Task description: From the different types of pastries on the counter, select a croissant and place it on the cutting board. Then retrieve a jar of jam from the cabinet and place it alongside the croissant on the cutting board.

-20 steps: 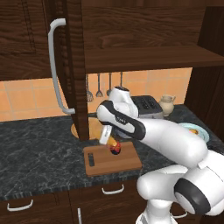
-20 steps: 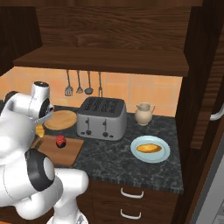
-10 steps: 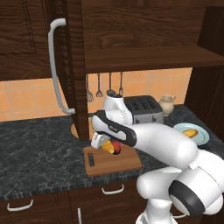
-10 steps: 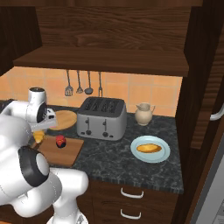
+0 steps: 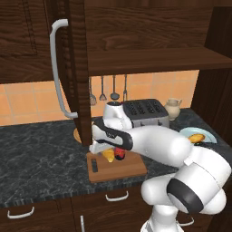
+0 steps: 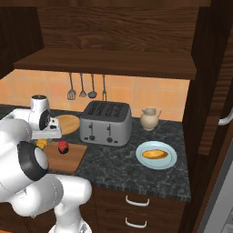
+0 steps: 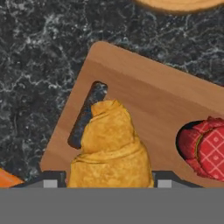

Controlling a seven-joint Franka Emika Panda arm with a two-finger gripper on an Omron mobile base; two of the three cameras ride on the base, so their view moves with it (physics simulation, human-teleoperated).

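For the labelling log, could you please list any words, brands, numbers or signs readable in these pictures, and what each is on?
None: no readable text anywhere.
Jam jar lid: a red-and-white check pattern, no lettering.
Toaster front: dark knobs and slots, no readable marks.
Cutting board, croissant and jug: plain.

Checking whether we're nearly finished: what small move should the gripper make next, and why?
Probably lower the croissant gently onto the board. The jar of jam already sits on the cutting board, but the croissant is still held above the board, so placing isn't done. The fingertips flank the croissant.
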